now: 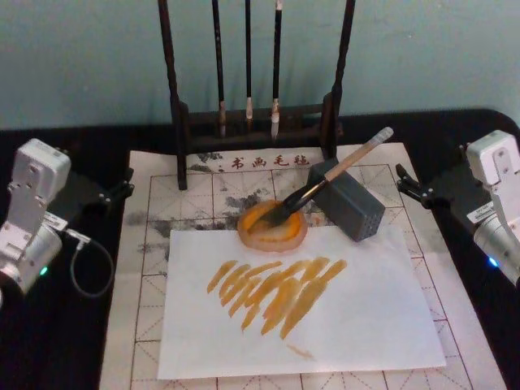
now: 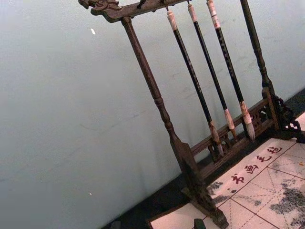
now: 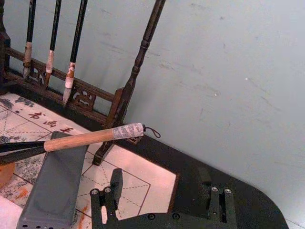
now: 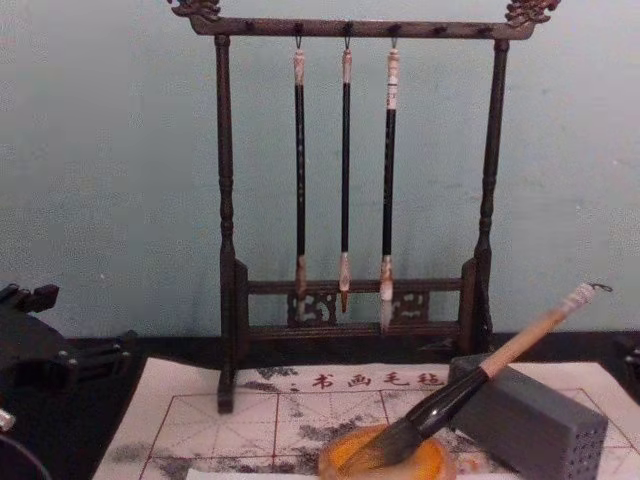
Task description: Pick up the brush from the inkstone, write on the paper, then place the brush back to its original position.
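Resting bristles-down on the inkstone (image 1: 284, 237), the brush (image 1: 333, 175) — right hand (image 3: 159, 179) spread, left hand (image 1: 122, 185) unclear.

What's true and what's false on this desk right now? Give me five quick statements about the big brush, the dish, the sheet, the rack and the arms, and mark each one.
1. The big brush rests with its bristles in the orange dish. True.
2. Its handle leans on the grey block. True.
3. The white sheet is blank. False: it bears orange strokes.
4. Four brushes hang on the rack. False: three thin brushes hang there.
5. The right arm's jaws hold the brush. False: the left arm and the right arm sit at the table's sides, and the right jaws are open and empty.
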You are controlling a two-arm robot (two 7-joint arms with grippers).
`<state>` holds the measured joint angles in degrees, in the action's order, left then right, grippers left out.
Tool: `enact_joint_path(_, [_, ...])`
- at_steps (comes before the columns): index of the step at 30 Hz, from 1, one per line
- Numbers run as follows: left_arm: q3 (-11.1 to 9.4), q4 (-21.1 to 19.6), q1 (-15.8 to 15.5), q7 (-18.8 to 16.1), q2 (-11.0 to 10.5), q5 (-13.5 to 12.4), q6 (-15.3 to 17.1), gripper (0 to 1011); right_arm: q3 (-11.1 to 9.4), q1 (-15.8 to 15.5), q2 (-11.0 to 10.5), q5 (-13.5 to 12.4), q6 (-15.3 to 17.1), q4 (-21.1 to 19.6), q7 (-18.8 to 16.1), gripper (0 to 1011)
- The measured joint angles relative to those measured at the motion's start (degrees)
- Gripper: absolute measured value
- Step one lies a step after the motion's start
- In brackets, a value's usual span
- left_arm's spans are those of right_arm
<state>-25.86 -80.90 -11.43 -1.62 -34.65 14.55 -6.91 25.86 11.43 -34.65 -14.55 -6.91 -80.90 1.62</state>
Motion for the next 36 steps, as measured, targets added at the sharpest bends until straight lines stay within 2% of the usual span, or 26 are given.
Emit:
enact_joint_path(33, [0.00,0.00,0.00,0.00,0.00,0.00,0.00,1001,0.00,0.00,0.00,0.00,0.00,0.00,0.00,1003])
enact_joint_path(36, [0.00,0.00,0.00,0.00,0.00,0.00,0.00,1001,-0.54,-0.16,0.17,-0.29,0.14,-0.01,-0.55,1003])
